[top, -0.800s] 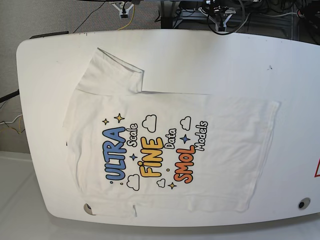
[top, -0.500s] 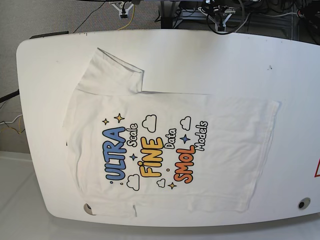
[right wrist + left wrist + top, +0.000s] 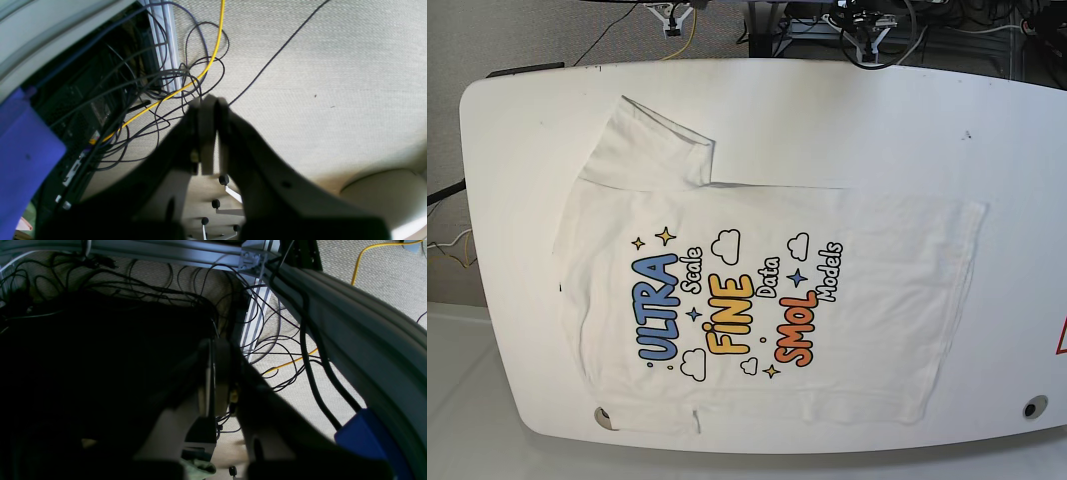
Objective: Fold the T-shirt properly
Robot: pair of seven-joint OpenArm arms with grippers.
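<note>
The white T-shirt lies flat and print up on the white table, collar end to the left and hem to the right. One sleeve spreads toward the back left. Both grippers hang behind the table's far edge, away from the shirt. My left gripper is shut on nothing over floor cables, and it shows small in the base view. In the right wrist view my right gripper is shut and empty above the carpet; the base view shows it at the top.
Two round holes sit near the table's front edge. Black cables and a yellow cable lie tangled on the carpet behind the table. A blue block is fixed under the table's rim.
</note>
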